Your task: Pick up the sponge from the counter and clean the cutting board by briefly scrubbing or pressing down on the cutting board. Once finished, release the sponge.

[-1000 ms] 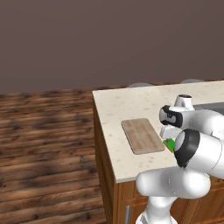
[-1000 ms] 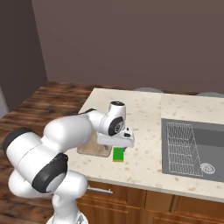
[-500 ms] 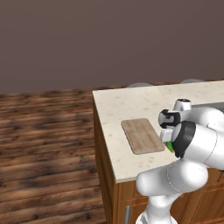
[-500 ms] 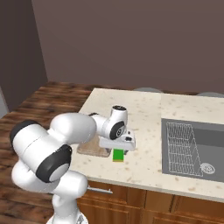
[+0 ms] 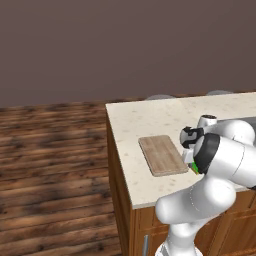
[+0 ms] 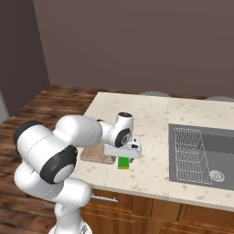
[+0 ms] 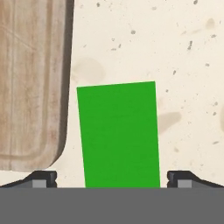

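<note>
Flanking the sponge (image 7: 118, 133) beside the cutting board (image 7: 30, 83), spread fingers (image 7: 41, 178).

Even, soft rendered light — no glare; faint shadow beside cutting board (image 7: 30, 83); base views slightly coarse.

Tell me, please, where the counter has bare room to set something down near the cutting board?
The counter is bare behind the cutting board toward the wall, and between the sponge and the sink. A narrow bare strip separates board and sponge in the hand view. It is crowded right at the sponge, where the open gripper straddles it.
</note>
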